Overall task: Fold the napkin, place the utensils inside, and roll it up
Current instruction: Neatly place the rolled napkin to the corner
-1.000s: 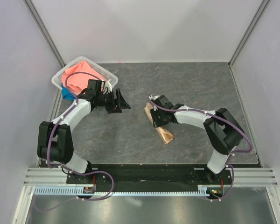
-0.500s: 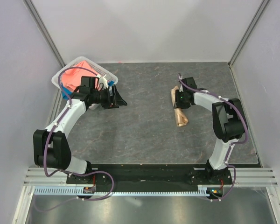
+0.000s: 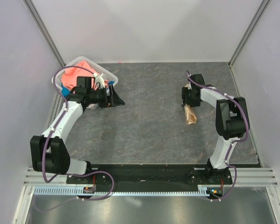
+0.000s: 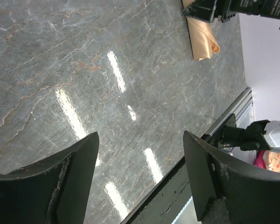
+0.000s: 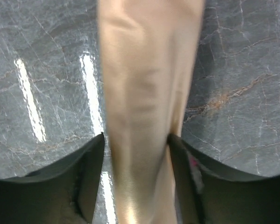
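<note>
Napkin (image 3: 191,116) is rolled into a narrow peach-gold tube lying on the grey marbled counter (image 3: 144,126), right of centre in the overhead frame, long axis running roughly top to bottom. Right pincer (image 3: 189,103) sits at the roll's upper end. In the right wrist view the napkin (image 5: 144,84) runs straight up the middle of the frame and fills the gap of the right pincer (image 5: 135,140), with both fingers (image 5: 88,172) flanking it close on either side; can't tell if they're pinching it or just sitting against it. Left pincer (image 3: 115,98) is well apart, at upper left of the overhead frame just beside the white basket (image 3: 99,68), which holds a coral-pink cloth (image 3: 74,75). Left wrist view shows the left pincer (image 4: 140,182) spread wide with nothing between its fingers (image 4: 70,186) — only bare counter (image 4: 107,84) under it. The napkin roll (image 4: 203,37) shows at upper right of that frame, with the right pincer (image 4: 210,7) on its top end
</note>
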Motion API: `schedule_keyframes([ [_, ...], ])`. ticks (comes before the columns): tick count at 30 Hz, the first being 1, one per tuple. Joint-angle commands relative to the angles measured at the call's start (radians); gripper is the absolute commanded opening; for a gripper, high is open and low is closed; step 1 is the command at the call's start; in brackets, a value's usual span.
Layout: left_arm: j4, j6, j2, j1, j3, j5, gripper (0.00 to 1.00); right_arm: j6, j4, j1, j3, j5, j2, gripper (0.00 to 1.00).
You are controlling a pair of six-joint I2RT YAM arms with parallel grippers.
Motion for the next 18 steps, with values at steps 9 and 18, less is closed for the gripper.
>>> schedule_keyframes([
  [9, 0.039, 0.001, -0.169, 0.023, 0.032, -0.019, 0.84, -0.059, -0.088, -0.014, 0.038, -0.095, -0.295, 0.97],
  [18, 0.139, 0.016, -0.385, 0.023, -0.072, -0.135, 0.93, -0.062, 0.221, -0.013, -0.298, -0.127, -0.76, 0.98],
])
